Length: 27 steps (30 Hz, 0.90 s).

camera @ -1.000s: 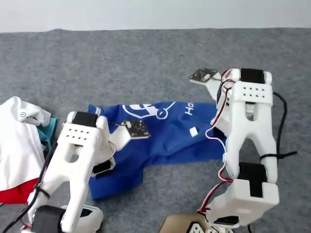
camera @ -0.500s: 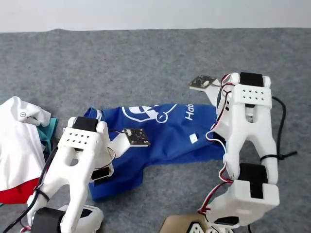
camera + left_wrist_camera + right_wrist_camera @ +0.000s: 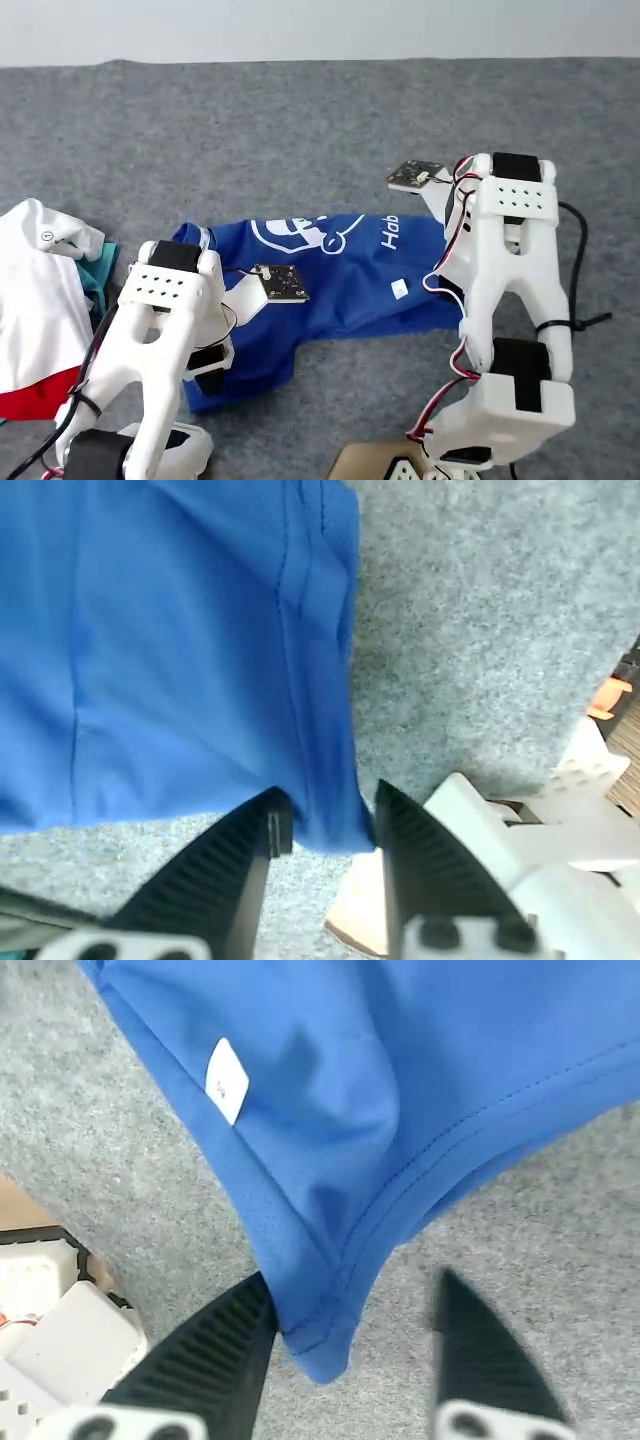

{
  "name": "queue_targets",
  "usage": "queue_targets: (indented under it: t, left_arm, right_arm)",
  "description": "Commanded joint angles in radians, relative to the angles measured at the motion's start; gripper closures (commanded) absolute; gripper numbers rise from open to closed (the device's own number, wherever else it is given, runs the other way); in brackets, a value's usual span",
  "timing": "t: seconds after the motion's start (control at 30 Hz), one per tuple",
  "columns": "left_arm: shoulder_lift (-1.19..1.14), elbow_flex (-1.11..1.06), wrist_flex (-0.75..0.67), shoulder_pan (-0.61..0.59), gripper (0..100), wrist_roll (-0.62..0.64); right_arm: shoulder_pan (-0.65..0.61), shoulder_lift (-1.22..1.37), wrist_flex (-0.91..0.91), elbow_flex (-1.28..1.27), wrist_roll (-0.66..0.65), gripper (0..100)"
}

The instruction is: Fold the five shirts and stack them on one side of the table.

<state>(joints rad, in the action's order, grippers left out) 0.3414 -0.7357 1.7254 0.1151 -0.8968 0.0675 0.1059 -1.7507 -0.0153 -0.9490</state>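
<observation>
Nearest the arms' bases, the left gripper is opening around the blue shirt at one near hem corner. Its fingers are standing apart around a bunched fold of cloth, with the stitched edge running away from them. The right gripper is sitting at the shirt's other near corner with its fingers standing apart. One is touching the folded hem and the other is standing clear of it, so nothing is being held there.

The blue shirt is lying spread sideways between the two arms, rumpled through its middle. A small white label is showing on it towards the right arm. Off the shirt's end on the left arm's side, a white shirt is lying heaped over a teal shirt and a red shirt. Beyond the shirt's far edge the grey tabletop is stretching away.

The cloth is looking thin, light and limp, so it is likely going to sag and drag rather than hold a crease. The hemmed corners are offering the best hold, since the doubled stitching is giving the fingers something firmer to bite. Both corners probably need raising together.
</observation>
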Motion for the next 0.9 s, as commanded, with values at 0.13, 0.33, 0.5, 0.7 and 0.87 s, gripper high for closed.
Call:
queue_targets:
  t: [0.13, 0.33, 0.5, 0.7, 0.87]
  left_arm:
    - [0.028, 0.001, 0.026, -0.002, 84, -0.005]
    - [0.029, 0.044, 0.028, -0.002, 84, -0.006]
    - [0.029, 0.173, 0.028, -0.003, 85, 0.035]
    - [0.023, 0.222, 0.021, -0.002, 85, 0.035]
    - [0.020, 0.222, -0.155, -0.084, 85, 0.112]
  right_arm:
    - [0.008, -0.074, -0.042, 0.011, -0.009, 70.5]
    - [0.027, -0.239, -0.044, 0.006, -0.041, 70.4]
    - [0.019, -0.338, -0.039, 0.009, -0.040, 70.4]
    - [0.019, -0.386, -0.041, 0.005, -0.038, 70.5]
    - [-0.036, -0.297, 0.028, 0.005, -0.005, 70.7]
